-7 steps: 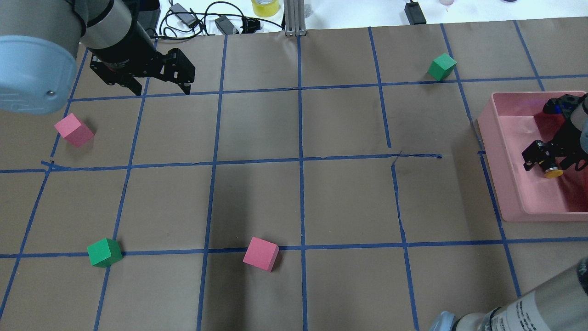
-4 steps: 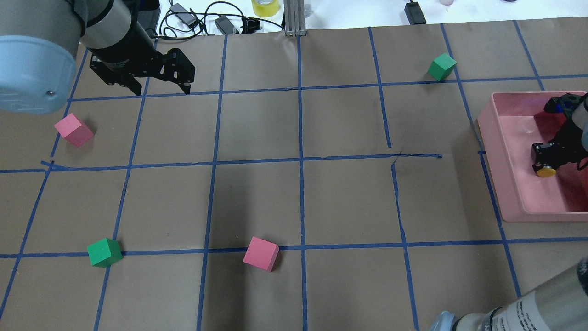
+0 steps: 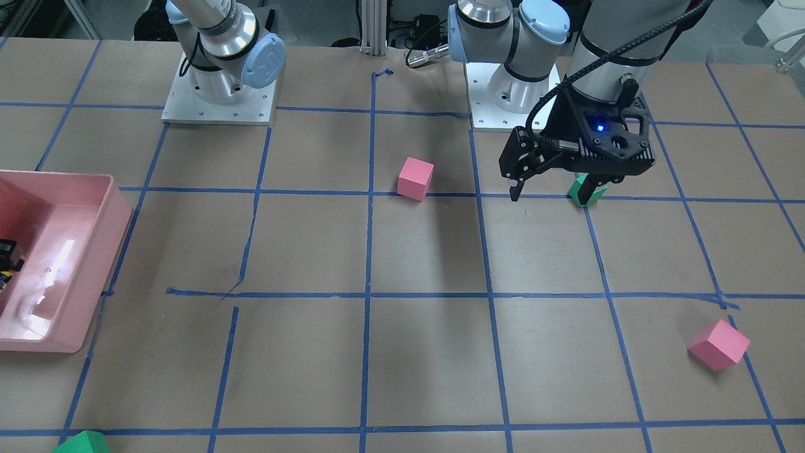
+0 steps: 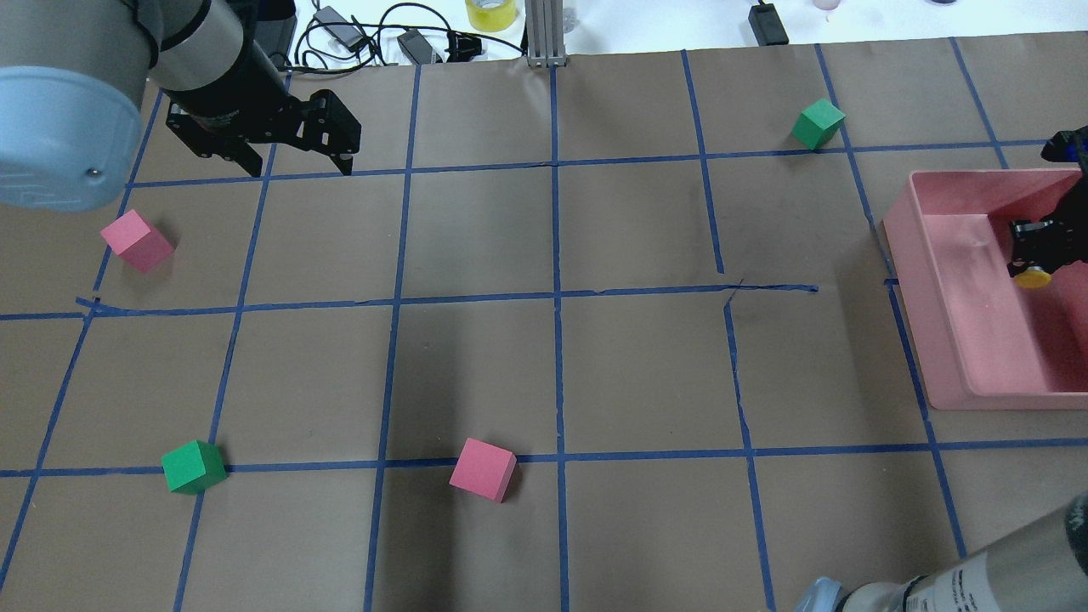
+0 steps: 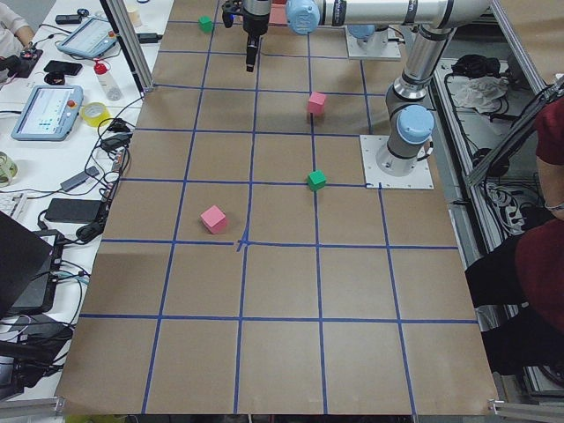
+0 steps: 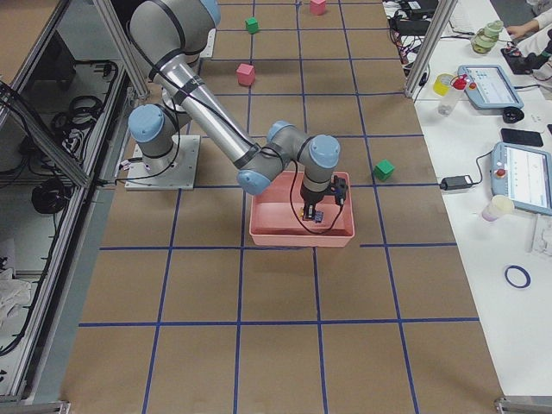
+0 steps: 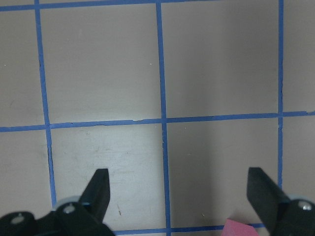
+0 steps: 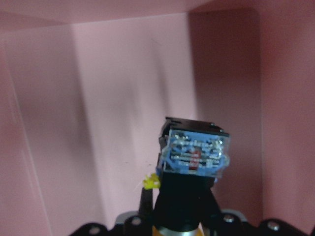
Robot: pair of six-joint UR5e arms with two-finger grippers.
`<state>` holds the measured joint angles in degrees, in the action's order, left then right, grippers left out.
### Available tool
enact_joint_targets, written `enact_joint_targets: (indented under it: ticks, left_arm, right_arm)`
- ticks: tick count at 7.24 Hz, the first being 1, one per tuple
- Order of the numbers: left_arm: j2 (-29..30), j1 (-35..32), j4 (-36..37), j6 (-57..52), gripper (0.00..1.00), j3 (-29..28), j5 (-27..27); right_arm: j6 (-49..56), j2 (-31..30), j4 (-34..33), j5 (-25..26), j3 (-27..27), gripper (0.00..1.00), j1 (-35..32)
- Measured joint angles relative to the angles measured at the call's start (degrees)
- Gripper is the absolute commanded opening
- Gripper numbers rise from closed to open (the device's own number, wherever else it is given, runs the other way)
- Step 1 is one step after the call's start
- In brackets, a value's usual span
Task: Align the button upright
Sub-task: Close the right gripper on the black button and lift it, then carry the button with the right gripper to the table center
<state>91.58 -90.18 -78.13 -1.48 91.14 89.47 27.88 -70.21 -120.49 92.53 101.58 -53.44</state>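
Glossy pink plastic bin [image 3: 63, 189]; matt brown paper tabletop [image 4: 629, 374]; plastic button [image 4: 1033, 279].

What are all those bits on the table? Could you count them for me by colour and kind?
Pink cubes: 2
Green cubes: 2
Pink tray: 1
Yellow-capped button: 1
Total: 6

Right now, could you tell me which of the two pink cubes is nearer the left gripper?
The pink cube mid-table, nearer the left gripper; the other pink cube lies on the robot's far left, farther.
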Motion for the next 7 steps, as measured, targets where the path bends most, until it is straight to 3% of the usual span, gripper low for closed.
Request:
enact_joint_targets:
  ticks: [4, 7]
  left_arm:
    - [0.01, 0.00, 0.00, 0.14, 1.00, 0.00, 0.00]
    - [0.01, 0.00, 0.00, 0.12, 1.00, 0.00, -0.08]
  right_arm:
    - [-11.98, -6.00, 6.23, -2.11, -3.82, 0.00, -9.83]
    - [-18.11, -4.43, 7.27, -1.62, -8.62, 0.00, -25.50]
